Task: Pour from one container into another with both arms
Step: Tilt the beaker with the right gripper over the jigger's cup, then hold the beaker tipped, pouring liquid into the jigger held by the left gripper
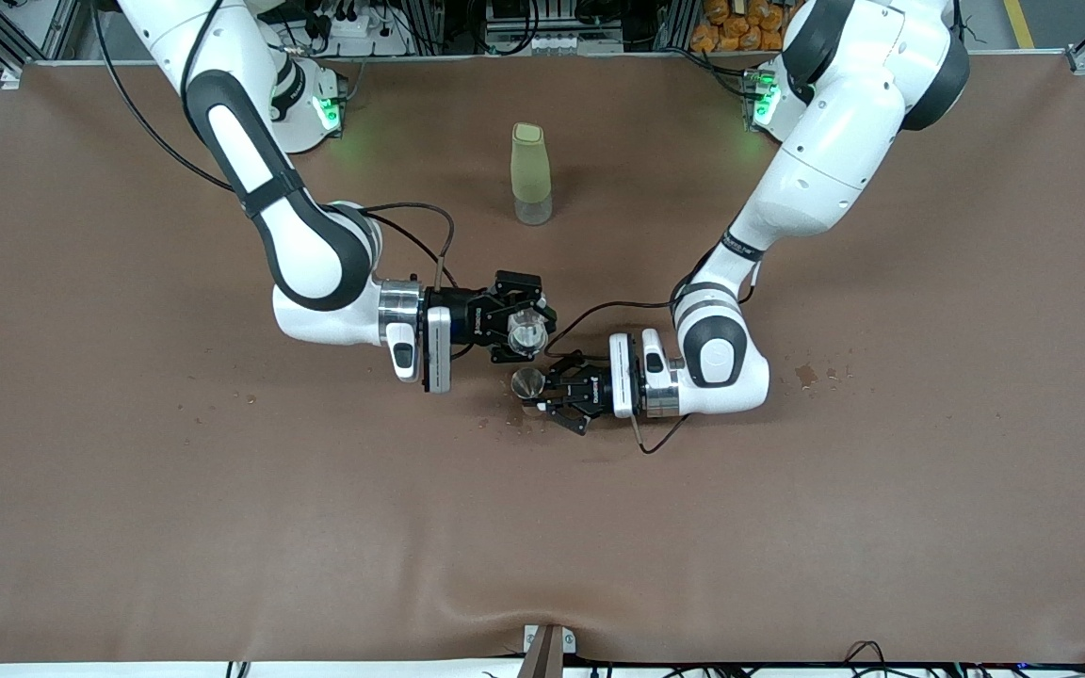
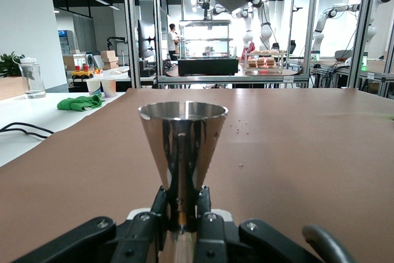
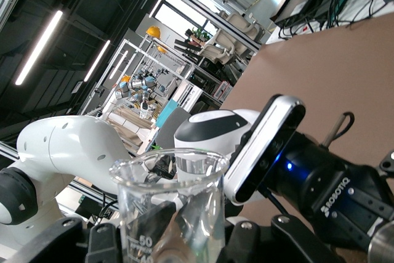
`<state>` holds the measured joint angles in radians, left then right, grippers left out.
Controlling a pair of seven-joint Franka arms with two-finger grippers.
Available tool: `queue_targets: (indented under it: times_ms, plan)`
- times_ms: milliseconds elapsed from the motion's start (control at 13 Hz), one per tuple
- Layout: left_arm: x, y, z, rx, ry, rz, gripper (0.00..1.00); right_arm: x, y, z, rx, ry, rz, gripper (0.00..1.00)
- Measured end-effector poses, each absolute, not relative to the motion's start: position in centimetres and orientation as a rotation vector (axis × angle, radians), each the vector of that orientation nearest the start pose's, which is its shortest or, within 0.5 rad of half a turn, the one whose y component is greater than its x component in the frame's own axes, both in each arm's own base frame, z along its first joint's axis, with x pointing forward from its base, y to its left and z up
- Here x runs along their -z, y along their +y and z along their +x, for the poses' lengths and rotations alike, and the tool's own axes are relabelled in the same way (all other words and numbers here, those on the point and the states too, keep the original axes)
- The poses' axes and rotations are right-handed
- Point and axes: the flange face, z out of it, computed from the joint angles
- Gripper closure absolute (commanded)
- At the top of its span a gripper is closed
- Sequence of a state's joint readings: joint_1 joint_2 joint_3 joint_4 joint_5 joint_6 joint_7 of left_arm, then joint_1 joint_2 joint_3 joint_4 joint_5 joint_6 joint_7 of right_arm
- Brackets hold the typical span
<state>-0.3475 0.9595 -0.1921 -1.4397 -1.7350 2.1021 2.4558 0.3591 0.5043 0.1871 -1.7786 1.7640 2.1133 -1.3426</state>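
The clear glass cup (image 1: 529, 331) is tipped on its side in the air, with my right gripper (image 1: 520, 322) shut on it. Its mouth points sideways and slightly up, above the silver jigger (image 1: 527, 381), which stands upright just below it, close above the table. My left gripper (image 1: 547, 390) is shut on the jigger. In the left wrist view the jigger (image 2: 183, 143) rises from my left gripper (image 2: 183, 214), whose fingers clamp its narrow waist. In the right wrist view the cup (image 3: 169, 210) with printed marks fills the space in my right gripper (image 3: 175, 241). I cannot tell whether anything flows.
A tall pale-green bottle (image 1: 530, 174) stands on the brown table cover (image 1: 222, 527), farther from the front camera than both grippers. Dark spill spots (image 1: 804, 375) lie toward the left arm's end. Small crumbs (image 1: 503, 422) lie under the jigger. The cover wrinkles near the front edge.
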Motion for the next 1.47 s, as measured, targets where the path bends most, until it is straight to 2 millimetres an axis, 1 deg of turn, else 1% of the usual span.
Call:
queue_targets:
  times_ms: [308,617,1234,1465]
  plan:
    - [-14.4,-38.6,61.5,-1.161,-1.314,1.316,1.0,-30.9,38.0,55.5,0.404,-0.469,-1.658,1.0]
    - [-14.3,-38.6,61.3,-1.157,-1.313,1.317,1.0,-31.5,38.1,55.5,0.367,-0.423,-1.664,1.0]
    - [-13.3,-38.4,60.2,-1.125,-1.302,1.324,1.0,-31.5,38.0,55.4,0.241,-0.281,-1.686,1.0]
    - [-13.4,-38.1,59.8,-1.113,-1.283,1.296,1.0,-31.4,38.0,55.3,0.213,-0.251,-1.691,1.0]
